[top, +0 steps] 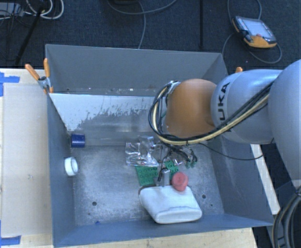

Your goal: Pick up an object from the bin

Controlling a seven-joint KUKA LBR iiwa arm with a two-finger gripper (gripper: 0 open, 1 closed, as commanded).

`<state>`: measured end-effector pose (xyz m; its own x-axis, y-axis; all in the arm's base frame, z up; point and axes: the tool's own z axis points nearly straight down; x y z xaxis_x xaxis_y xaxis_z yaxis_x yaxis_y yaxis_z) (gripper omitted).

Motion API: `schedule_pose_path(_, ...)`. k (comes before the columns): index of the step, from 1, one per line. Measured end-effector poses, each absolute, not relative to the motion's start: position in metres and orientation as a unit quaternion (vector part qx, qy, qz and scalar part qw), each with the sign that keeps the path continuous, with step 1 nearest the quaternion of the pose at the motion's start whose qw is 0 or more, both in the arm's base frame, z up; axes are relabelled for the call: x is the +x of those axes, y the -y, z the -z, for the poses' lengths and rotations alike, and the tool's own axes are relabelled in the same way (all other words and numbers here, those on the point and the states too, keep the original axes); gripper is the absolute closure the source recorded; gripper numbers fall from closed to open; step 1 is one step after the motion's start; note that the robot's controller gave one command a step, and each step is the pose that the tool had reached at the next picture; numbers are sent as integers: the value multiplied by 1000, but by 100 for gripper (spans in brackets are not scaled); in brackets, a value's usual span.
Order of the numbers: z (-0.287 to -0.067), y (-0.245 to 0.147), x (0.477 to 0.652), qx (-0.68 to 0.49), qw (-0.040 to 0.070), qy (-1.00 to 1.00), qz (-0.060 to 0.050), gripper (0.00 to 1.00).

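My gripper [163, 172] hangs below the arm's orange cover, low over the middle of the bin. Its tip is just above a flat green packet [147, 175] and close to a small red ball [179, 181] on its right. A crumpled clear plastic piece [140, 152] lies directly behind the green packet. In front of the gripper a white folded pouch [170, 204] rests on the bin floor, touching the red ball. Nothing can be seen held in the gripper.
A small blue cylinder [78, 140] lies at the foot of the back wall on the left. A white roll [71, 165] sits near the left wall. The arm and its cables cover the back-right part of the bin.
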<state>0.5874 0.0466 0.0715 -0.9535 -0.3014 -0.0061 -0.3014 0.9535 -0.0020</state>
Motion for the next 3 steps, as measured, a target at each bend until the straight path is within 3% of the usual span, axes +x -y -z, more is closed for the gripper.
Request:
schedule_pose_path(1, -75, -49, 589, -152, 5, -988, -1, 100)
schedule_pose_path(2, -81, -65, 502, -249, -1, -969, -1, 100)
schedule_pose_path(3, -265, -66, 539, -244, 5, -970, 1, 100)
